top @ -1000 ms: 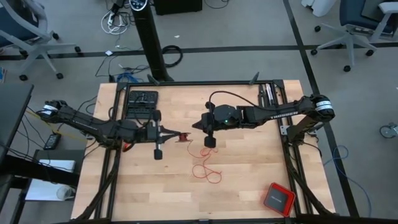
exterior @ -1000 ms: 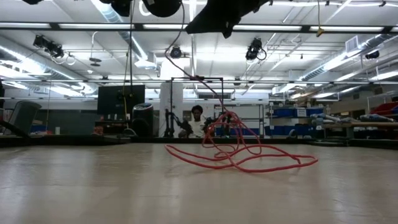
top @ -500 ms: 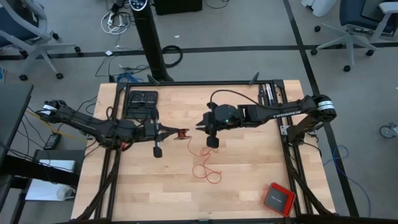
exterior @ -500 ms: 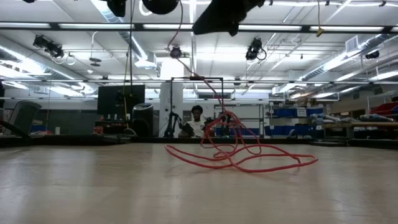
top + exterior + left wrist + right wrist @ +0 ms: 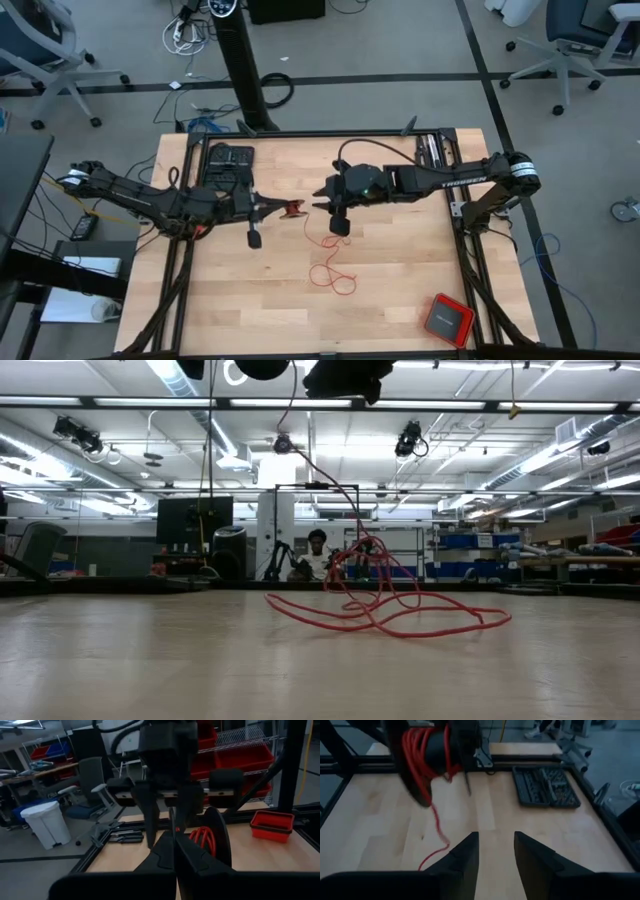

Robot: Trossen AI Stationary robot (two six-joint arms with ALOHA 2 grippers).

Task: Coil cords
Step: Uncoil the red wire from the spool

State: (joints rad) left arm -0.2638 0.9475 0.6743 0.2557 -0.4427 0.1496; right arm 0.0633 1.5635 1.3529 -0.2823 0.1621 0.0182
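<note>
The thin red cord shows in two parts. A tight coil [image 5: 294, 209] sits on a spool in my left gripper [image 5: 283, 209], which is shut and points level toward the table's right. Loose loops [image 5: 330, 270] lie on the table below, also seen in the low view [image 5: 385, 612]. A single strand [image 5: 340, 500] rises from those loops to the coil. My right gripper [image 5: 320, 195] hangs open just right of the coil, facing it, with nothing between its fingers [image 5: 495, 852]. My left gripper holds the rim of a spool, with the cord's coil [image 5: 417, 752] wound in several turns around the spool's core, between its shut fingers, close to their free ends. A red bit [image 5: 176, 828] shows between the fingertips. The fingers point level, held well above the table. One slack strand [image 5: 437, 822] hangs from the coil to the loops.
A black tool case [image 5: 230, 163] lies at the table's far left. A red square box [image 5: 447, 318] sits near the near right corner. The frame rails [image 5: 440, 150] run along the table's sides. A person [image 5: 317, 550] stands in the room behind.
My right gripper has opened and let the strand go, and has risen a little. My left gripper with the coil has shifted slightly toward the far edge. The loops on the table have stayed where they were.
</note>
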